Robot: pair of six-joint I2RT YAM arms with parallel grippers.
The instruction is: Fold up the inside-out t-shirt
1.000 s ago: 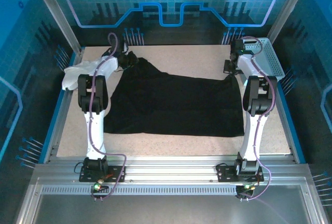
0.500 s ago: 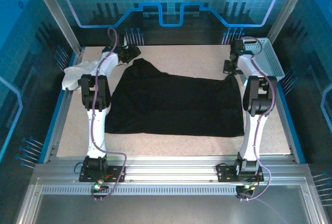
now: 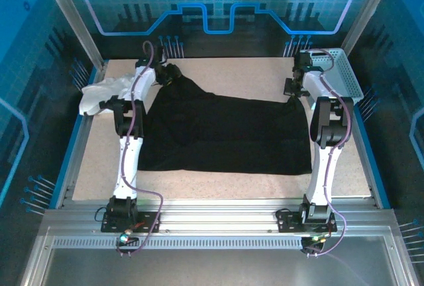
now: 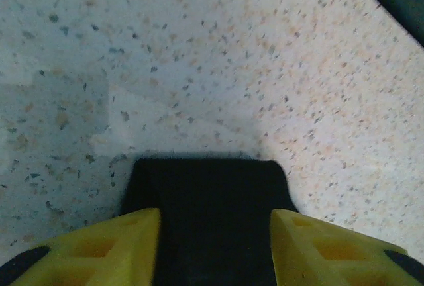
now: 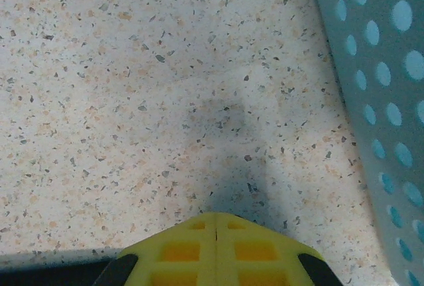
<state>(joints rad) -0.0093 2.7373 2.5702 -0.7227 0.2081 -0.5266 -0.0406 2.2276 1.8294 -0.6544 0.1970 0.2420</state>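
The black inside-out t-shirt (image 3: 225, 134) lies spread across the middle of the table. Its far left corner rises to my left gripper (image 3: 169, 73), and its far right corner peaks up to my right gripper (image 3: 291, 91). In the left wrist view a folded bunch of black cloth (image 4: 212, 220) sits between the yellow fingers (image 4: 116, 249), which stand apart around it just above the speckled table. In the right wrist view the yellow fingertips (image 5: 216, 233) meet along a thin seam, with a sliver of black cloth (image 5: 53, 274) under them at the lower left. The tag is hidden.
A smaller white garment (image 3: 99, 93) lies crumpled at the table's far left edge, beside the left arm. A pale perforated basket (image 3: 344, 74) stands at the far right corner, its wall (image 5: 377, 100) close to the right gripper. Blue frame rails border the table.
My left arm has stretched out farther, carrying the shirt's far left corner a little right and away. The shirt's left edge has drawn inward. The right arm has held still.
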